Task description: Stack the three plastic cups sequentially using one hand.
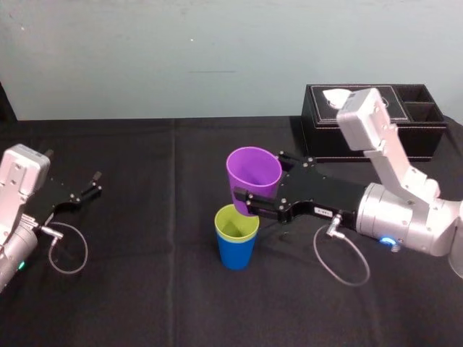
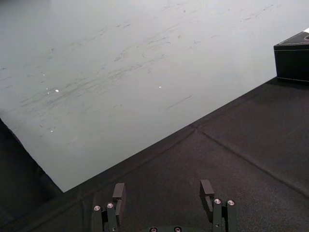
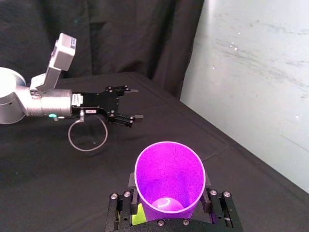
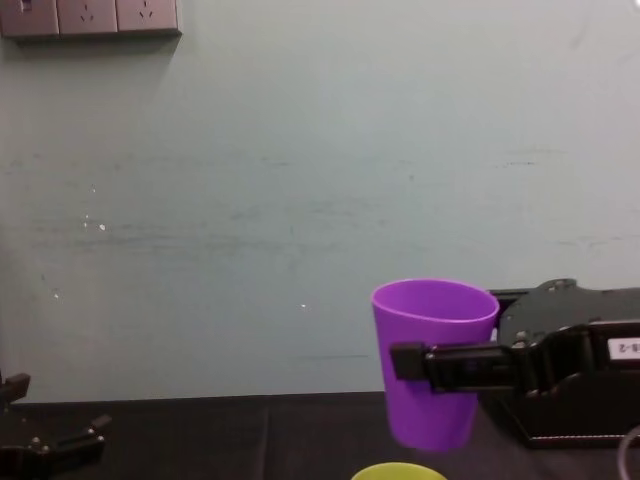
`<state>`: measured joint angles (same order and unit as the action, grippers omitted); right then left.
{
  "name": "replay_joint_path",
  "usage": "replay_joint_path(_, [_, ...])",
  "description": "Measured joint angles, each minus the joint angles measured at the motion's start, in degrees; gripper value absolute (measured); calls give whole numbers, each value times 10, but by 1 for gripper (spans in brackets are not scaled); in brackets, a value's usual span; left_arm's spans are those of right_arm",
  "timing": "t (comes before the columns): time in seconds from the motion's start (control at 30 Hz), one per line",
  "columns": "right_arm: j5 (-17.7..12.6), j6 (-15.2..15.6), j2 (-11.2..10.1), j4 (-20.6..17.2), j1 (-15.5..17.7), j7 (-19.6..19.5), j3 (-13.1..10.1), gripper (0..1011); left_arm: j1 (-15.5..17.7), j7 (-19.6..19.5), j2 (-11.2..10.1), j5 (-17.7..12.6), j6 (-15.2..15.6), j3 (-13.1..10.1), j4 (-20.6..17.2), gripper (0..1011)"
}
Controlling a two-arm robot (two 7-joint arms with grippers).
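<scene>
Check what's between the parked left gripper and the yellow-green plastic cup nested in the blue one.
Nothing: head view shows bare black tablecloth from the left gripper to the yellow-green plastic cup in the blue plastic cup.

Raised cup (image 1: pixel 253 173) hangs above two nested cups (image 1: pixel 236 249), box (image 1: pixel 318 141) behind.

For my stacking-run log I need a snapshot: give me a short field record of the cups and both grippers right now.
yellow-green cup: nested in blue cup, on table
purple cup: held in right gripper, above yellow-green cup, not yet nested
left gripper: jaws open, parked at left
tissue box: rear right
</scene>
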<state>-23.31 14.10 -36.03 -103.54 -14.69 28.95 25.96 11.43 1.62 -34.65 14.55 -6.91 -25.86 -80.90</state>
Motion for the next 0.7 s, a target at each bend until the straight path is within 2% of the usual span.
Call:
replay_joint_path(0.27, [8,2,13,14,-8,-3,18,726,0,0,0,0,0,0,0,1010])
replay_joint_path(0.7, [13,1,24,30,-9,-4,30,726,0,0,0,0,0,0,0,1010])
